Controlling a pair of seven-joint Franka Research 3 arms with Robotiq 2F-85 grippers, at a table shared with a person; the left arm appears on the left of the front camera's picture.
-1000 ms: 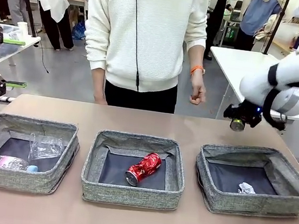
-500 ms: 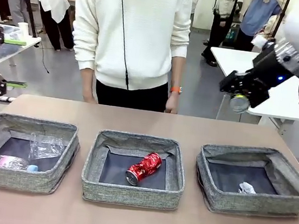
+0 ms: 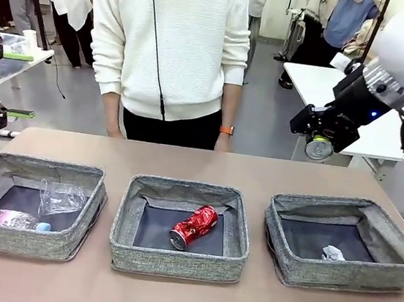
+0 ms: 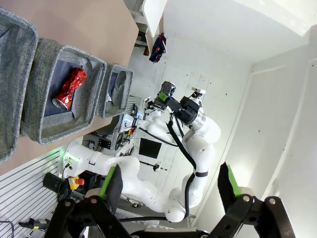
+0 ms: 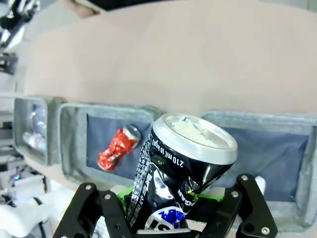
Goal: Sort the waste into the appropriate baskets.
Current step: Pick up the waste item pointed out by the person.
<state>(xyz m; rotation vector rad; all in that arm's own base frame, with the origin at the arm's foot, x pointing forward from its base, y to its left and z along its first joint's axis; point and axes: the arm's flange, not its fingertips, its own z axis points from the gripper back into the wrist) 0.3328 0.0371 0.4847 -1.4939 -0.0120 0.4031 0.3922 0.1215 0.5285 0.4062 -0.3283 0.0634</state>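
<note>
three baskets already hold litter: bottle (image 3: 2, 216) and cup (image 3: 62, 197) left, red can (image 3: 193, 227) middle, paper ball (image 3: 332, 252) right. right gripper (image 3: 320, 140) clamps the dark can (image 5: 178, 173) above the desk's far right edge, undropped; left gripper (image 4: 168, 186) gapes empty.

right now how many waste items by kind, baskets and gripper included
cans: 2, crushed red can and dark can in the right gripper
plastic bottle: 1
plastic cup: 1
paper ball: 1
total: 5
</note>
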